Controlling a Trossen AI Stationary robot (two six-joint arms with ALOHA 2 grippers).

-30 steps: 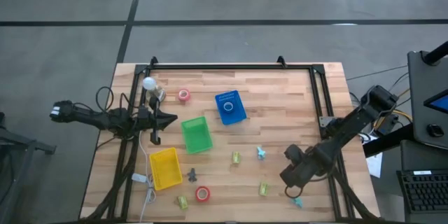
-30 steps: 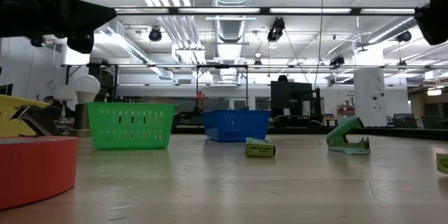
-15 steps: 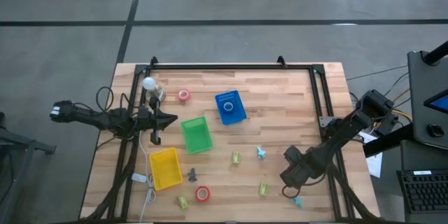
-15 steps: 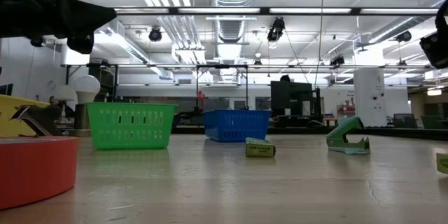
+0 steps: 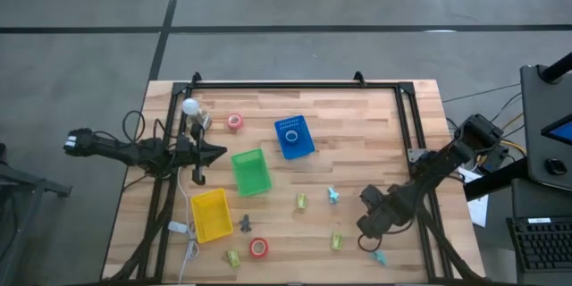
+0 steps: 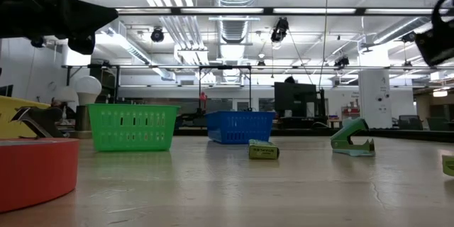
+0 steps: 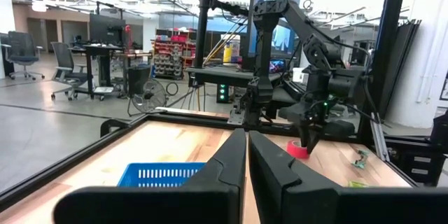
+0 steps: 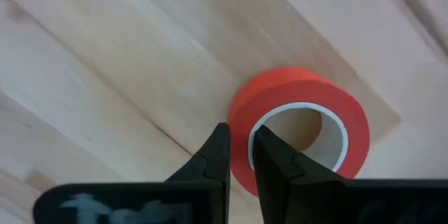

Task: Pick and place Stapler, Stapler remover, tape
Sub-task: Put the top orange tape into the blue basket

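R gripper (image 8: 238, 138) low over desk (image 5: 357, 125) 4 o'clock, nearly closed, pinching tape (image 8: 301, 126) wall | L gripper (image 7: 246, 134) closed, empty, 9 o'clock | I feared the thin pinch dropping the roll

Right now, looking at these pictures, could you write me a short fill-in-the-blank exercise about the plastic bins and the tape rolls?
1. The small blue tape ring lies inside the ____ plastic bin.
2. The right gripper pinches the wall of a ____ tape roll.
3. The middle bin in the row of three is ____.

Missing words: blue; red; green.
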